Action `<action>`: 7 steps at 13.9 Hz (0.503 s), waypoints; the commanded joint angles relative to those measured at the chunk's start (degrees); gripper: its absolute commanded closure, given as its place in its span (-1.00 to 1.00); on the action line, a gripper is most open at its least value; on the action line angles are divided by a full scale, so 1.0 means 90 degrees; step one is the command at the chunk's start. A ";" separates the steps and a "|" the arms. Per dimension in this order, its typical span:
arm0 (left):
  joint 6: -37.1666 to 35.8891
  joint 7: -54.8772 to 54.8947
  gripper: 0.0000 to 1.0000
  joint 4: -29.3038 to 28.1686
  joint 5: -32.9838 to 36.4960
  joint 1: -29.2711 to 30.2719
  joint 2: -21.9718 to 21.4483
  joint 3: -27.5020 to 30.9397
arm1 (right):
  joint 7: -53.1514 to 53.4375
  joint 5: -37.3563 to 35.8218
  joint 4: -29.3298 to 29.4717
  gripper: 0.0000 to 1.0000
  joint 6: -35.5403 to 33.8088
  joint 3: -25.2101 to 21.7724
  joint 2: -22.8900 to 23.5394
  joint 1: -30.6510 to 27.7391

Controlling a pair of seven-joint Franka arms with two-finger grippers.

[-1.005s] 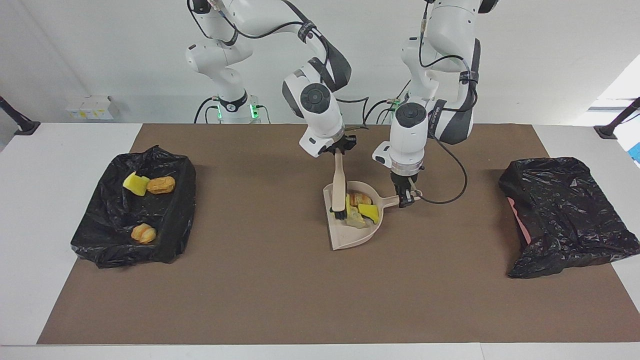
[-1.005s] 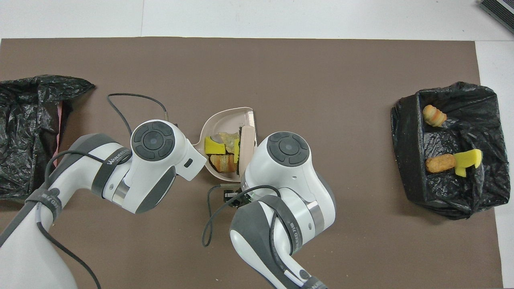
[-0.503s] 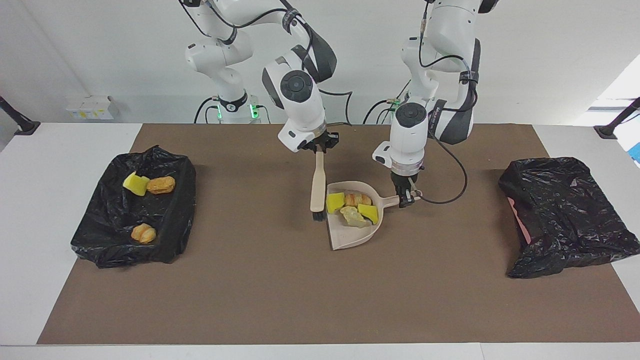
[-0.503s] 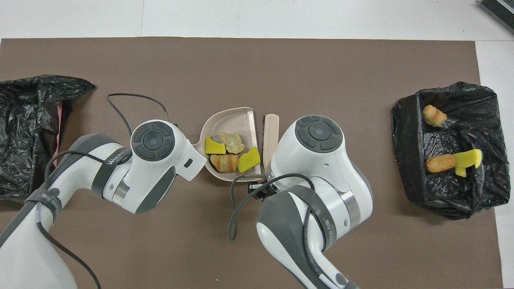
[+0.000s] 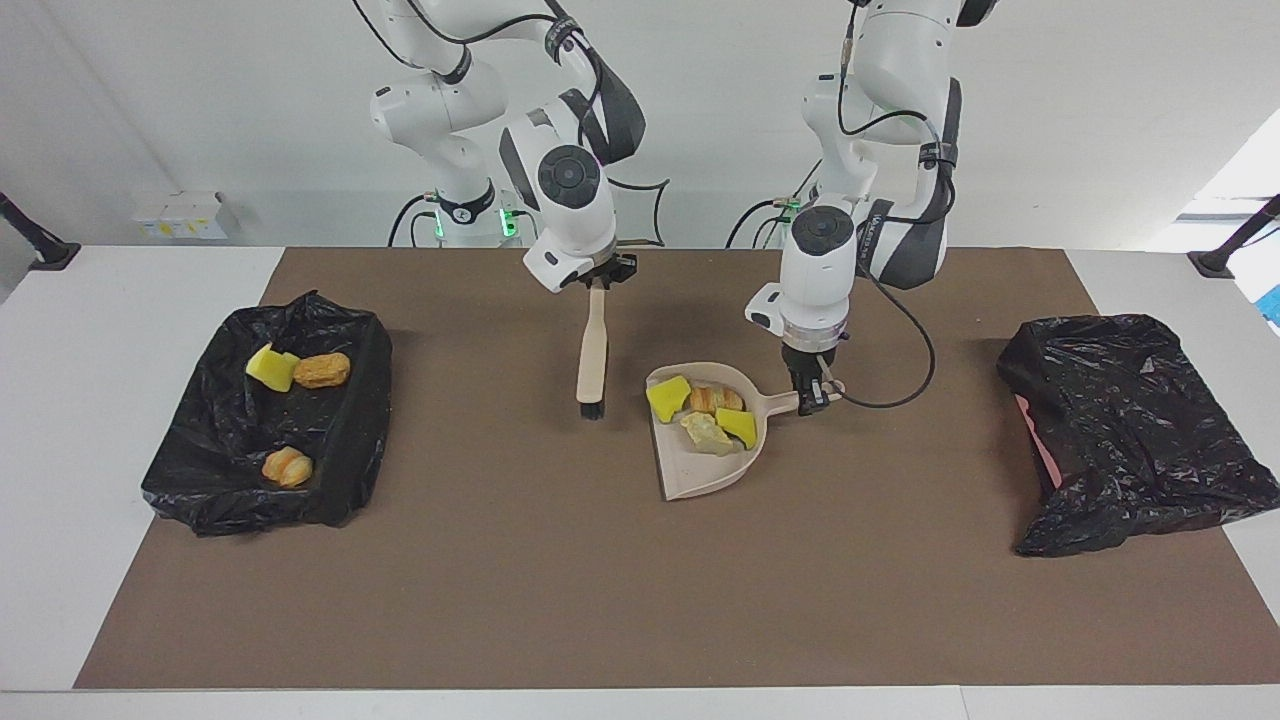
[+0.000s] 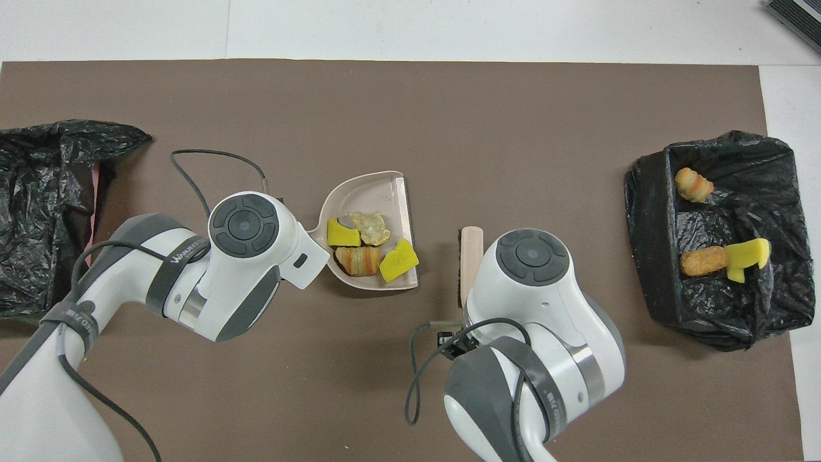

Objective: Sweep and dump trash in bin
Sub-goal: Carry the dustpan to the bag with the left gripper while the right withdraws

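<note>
A beige dustpan (image 5: 700, 472) lies mid-mat and holds several trash scraps: two yellow sponge chunks (image 5: 668, 398), a bread-like piece (image 5: 716, 398) and a pale lump (image 5: 706, 432). My left gripper (image 5: 812, 393) is shut on the dustpan's handle. My right gripper (image 5: 598, 284) is shut on the brush (image 5: 592, 350), which hangs bristles down close to the mat beside the dustpan, toward the right arm's end. In the overhead view the dustpan (image 6: 375, 189), its scraps (image 6: 359, 260) and the brush (image 6: 471, 247) show; both grippers are hidden under their wrists.
A black-bagged bin (image 5: 360, 420) at the right arm's end holds three scraps (image 5: 322, 370), also seen in the overhead view (image 6: 703, 261). A crumpled black bag (image 5: 1130, 430) lies at the left arm's end. A cable (image 5: 915, 380) loops from the left wrist.
My right gripper lifted the brush out of the dustpan and carried it toward the right arm's end. A yellow chunk it had covered now shows in the pan. The left arm has not moved.
</note>
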 commanded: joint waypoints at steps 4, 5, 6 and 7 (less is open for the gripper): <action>0.0207 0.0179 1.00 -0.0108 0.0094 0.0206 -0.0026 0.0029 | 0.0464 -0.0102 -0.1381 1.00 0.0296 0.0073 -0.1160 0.0905; 0.0168 0.0402 1.00 -0.0011 0.0055 0.0246 -0.0016 0.0029 | 0.0543 -0.0102 -0.1508 1.00 0.0296 0.0073 -0.1267 0.0995; 0.0158 0.0607 1.00 0.0067 0.0016 0.0449 0.0003 0.0029 | 0.0515 -0.0102 -0.1693 1.00 0.0325 0.0063 -0.1365 0.0986; 0.0129 0.0725 1.00 0.0126 0.0006 0.0596 0.0004 0.0010 | 0.0437 -0.0102 -0.1917 1.00 0.0432 0.0063 -0.1482 0.0938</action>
